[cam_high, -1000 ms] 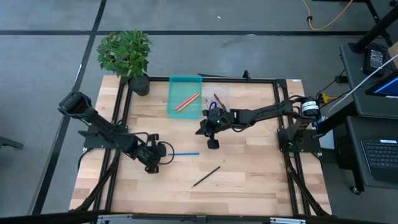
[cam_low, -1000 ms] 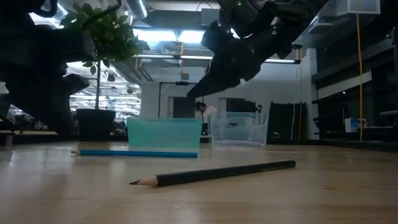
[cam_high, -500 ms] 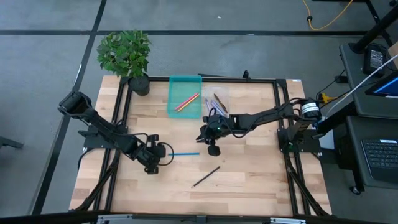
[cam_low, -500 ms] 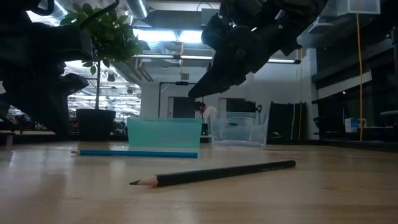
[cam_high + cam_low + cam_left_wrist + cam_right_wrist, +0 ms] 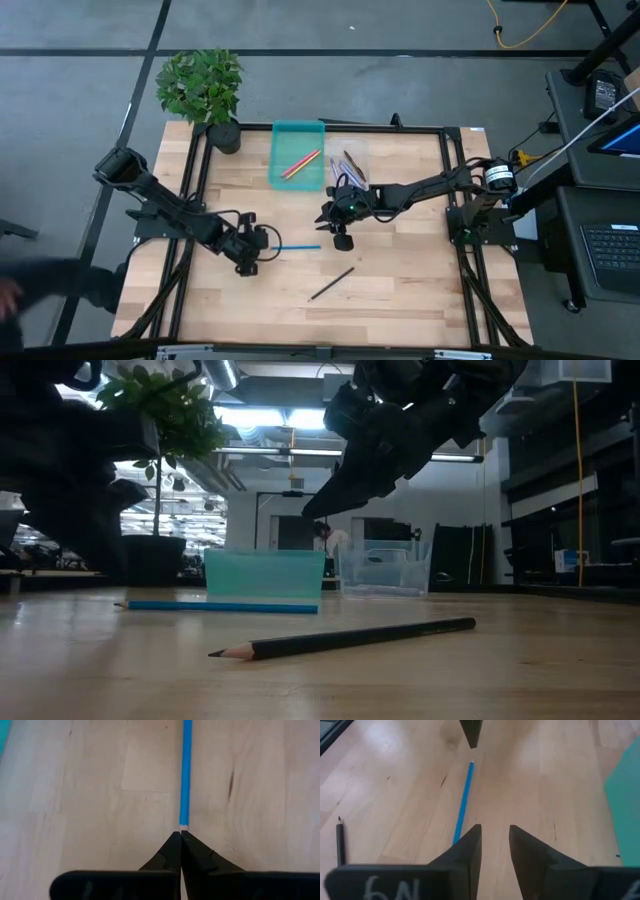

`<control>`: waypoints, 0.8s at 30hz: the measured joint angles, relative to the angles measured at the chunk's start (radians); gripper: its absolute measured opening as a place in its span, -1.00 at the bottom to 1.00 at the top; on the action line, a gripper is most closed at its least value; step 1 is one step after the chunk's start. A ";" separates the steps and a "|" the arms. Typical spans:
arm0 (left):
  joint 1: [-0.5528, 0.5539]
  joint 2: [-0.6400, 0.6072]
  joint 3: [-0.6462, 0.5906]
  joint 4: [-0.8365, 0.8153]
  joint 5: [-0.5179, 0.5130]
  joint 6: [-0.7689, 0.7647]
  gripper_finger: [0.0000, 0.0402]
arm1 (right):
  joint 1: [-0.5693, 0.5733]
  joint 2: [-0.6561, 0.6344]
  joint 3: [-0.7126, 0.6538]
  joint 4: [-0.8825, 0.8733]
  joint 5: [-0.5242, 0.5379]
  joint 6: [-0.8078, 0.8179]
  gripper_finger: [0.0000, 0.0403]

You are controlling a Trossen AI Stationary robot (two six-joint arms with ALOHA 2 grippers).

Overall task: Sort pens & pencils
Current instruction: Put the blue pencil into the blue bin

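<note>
- blue pencil (image 5: 300,247) on the pale wooden table (image 5: 400,280)
- black pencil (image 5: 331,283) near the blue pencil
- teal tray (image 5: 298,135) holding yellow-orange and pink-red sticks (image 5: 301,162)
- clear tray (image 5: 352,148) beside the teal tray
- green plant (image 5: 200,84), dark pot

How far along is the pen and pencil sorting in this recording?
Partly done. Two sticks, yellow-orange and pink-red, lie in the teal tray, and several more sit in the clear tray. In hand: nothing; the left gripper, shut, sits at one end of the blue stick, and the right gripper hangs open above the table. Left: the blue stick and the dark pencil.
</note>
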 joint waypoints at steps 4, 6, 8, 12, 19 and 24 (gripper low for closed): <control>0.016 0.000 0.000 0.000 0.005 0.000 -1.00 | 0.000 0.000 0.000 0.000 0.000 -0.002 -0.50; 0.017 0.000 0.000 0.001 0.005 0.000 -1.00 | 0.000 0.000 0.000 0.000 0.000 -0.002 -0.50; 0.015 0.001 0.000 0.004 0.004 -0.002 -1.00 | 0.000 0.000 0.000 0.000 0.000 -0.002 -0.50; -0.001 0.001 0.000 0.013 -0.026 -0.016 -1.00 | 0.000 0.000 0.000 0.000 0.000 -0.003 -0.50; -0.030 0.001 0.000 0.016 -0.056 -0.034 -1.00 | 0.000 0.000 0.000 -0.002 0.000 -0.006 -0.50; -0.030 0.001 0.000 0.031 -0.054 -0.035 -1.00 | 0.000 0.000 0.000 -0.010 0.000 -0.006 -0.50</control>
